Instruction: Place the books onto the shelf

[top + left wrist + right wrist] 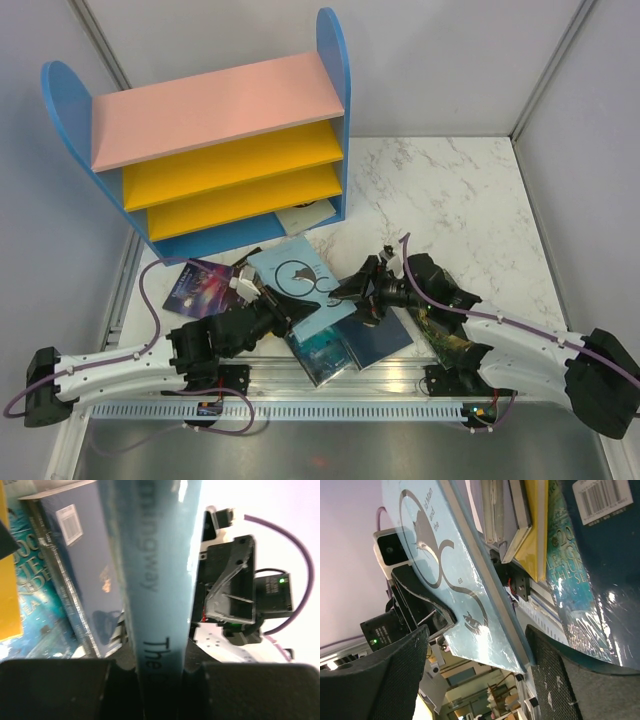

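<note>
The shelf (pixel 215 112) stands at the back left, with one pale book (pixel 308 215) lying on its blue base. A light blue book (pixel 296 272) is held up over the pile at the table's front. My left gripper (pixel 268 303) is shut on its spine (pixel 156 570), which runs between the jaws (pixel 160 680). My right gripper (pixel 352 290) is open, and the book's far corner (pixel 485 635) sits between its fingers (pixel 395 675), nearer the right pad. Under it lie a teal book (pixel 322 352), a navy book (pixel 382 338) and a yellow one (pixel 535 525). A purple book (pixel 197 285) lies to the left.
The loose books crowd the front middle of the marble table (pixel 450 200), close to both arms' bases. Grey walls close in the left, back and right sides. A metal rail (pixel 330 408) runs along the near edge.
</note>
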### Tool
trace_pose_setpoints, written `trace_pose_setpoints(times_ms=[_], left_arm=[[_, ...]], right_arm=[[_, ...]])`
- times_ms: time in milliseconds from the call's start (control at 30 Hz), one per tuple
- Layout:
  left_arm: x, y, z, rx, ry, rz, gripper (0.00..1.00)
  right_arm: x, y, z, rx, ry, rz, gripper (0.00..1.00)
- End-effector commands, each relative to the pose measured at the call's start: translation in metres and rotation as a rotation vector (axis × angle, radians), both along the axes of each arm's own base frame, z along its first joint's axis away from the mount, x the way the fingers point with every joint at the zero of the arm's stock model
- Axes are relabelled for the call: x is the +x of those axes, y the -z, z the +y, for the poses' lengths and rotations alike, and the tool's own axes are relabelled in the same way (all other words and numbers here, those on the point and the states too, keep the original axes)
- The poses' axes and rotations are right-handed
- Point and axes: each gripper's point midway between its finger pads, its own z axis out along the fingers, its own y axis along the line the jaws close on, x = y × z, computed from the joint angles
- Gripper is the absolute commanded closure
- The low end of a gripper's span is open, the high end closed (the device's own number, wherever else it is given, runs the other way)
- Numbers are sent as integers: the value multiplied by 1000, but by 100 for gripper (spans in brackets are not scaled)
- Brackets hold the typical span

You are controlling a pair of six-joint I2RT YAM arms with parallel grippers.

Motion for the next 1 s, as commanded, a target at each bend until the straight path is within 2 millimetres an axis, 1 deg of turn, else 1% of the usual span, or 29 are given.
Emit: trace_pose_setpoints(times_ms=[0, 33, 100, 133, 200, 233, 333, 367, 400, 467, 500, 567, 600, 633, 667, 700, 733, 767, 800, 833, 867, 900, 933, 967], left_arm=[[18, -38, 0, -201, -99, -41, 98], [18, -37, 0, -210, -105, -35, 98], [18, -34, 0, -219, -105, -30, 98], [18, -33, -1, -220, -101, -22, 98], [17, -32, -3, -230, -96, -12, 98], [16, -28, -5, -223, -88, -2, 98], [14, -27, -8, -236, -76, 10, 98], [14, -25, -9, -230, -72, 13, 98], [13, -24, -9, -227, -66, 16, 98], [11, -24, -10, -227, -58, 16, 98], [11, -20, -9, -205, -53, 13, 98], [8, -18, -10, -181, -39, 22, 98], [7, -17, -9, -164, -35, 21, 98], [5, -10, -7, -107, -27, 38, 98], [4, -10, -5, -86, -25, 43, 95], [2, -4, -1, -28, -21, 43, 90], [0, -2, 6, 44, -21, 57, 78], [-2, 1, 12, 93, -20, 66, 77], [-3, 0, 17, 131, -21, 61, 66], [-2, -13, 22, 140, -30, 58, 53], [-6, 3, 36, 235, -36, 88, 43], [-8, 2, 41, 256, -38, 94, 35], [-9, -5, 48, 261, -41, 92, 23], [-12, 0, 57, 300, -41, 104, 18]], right_arm=[[10, -44, 14, 129, 10, -91, 22], [10, -46, 14, 140, 14, -90, 26], [14, -51, 14, 171, 38, -86, 30], [15, -56, 15, 192, 43, -96, 34], [18, -59, 17, 212, 53, -86, 39], [20, -67, 19, 242, 55, -100, 45], [26, -75, 25, 281, 60, -93, 55], [27, -82, 27, 295, 58, -103, 57], [29, -83, 29, 296, 57, -107, 62], [30, -89, 31, 304, 51, -121, 69], [31, -89, 31, 302, 54, -130, 82], [30, -88, 31, 300, 49, -131, 100], [30, -87, 30, 297, 51, -132, 100], [30, -87, 29, 296, 54, -136, 100], [29, -86, 29, 292, 53, -138, 100], [30, -83, 28, 283, 55, -138, 100], [30, -80, 26, 270, 59, -138, 100], [31, -78, 24, 260, 64, -137, 100], [32, -75, 22, 251, 69, -136, 100], [37, -73, 18, 243, 89, -133, 100], [39, -69, 15, 237, 100, -124, 100], [42, -68, 12, 236, 110, -121, 100], [48, -68, 7, 237, 131, -123, 100], [51, -65, 5, 231, 142, -119, 100]])
